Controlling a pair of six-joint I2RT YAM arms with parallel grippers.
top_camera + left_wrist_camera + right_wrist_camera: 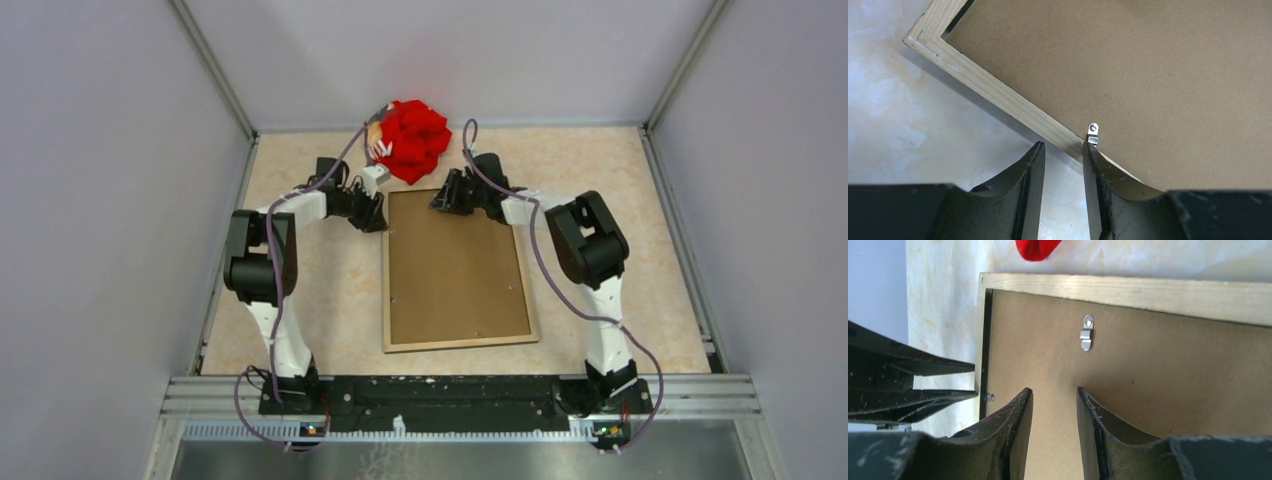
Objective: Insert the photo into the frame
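The frame (458, 343) lies flat with its light wood back up. The photo's brown board back (455, 265) fills it; the printed side is hidden. My left gripper (375, 212) is open and empty at the frame's left rail near the far corner. In the left wrist view its tips (1064, 146) sit at the wood rail (998, 90), next to a small metal tab (1092, 131). My right gripper (445, 200) is open and empty, low over the board near the far rail. In the right wrist view (1054, 390) it is just short of another metal tab (1087, 333).
A red cloth bundle (412, 140) lies just beyond the frame's far edge, its tip showing in the right wrist view (1035, 247). The left gripper shows at the left of the right wrist view (898, 375). Grey walls enclose the marbled table (330, 300) on three sides.
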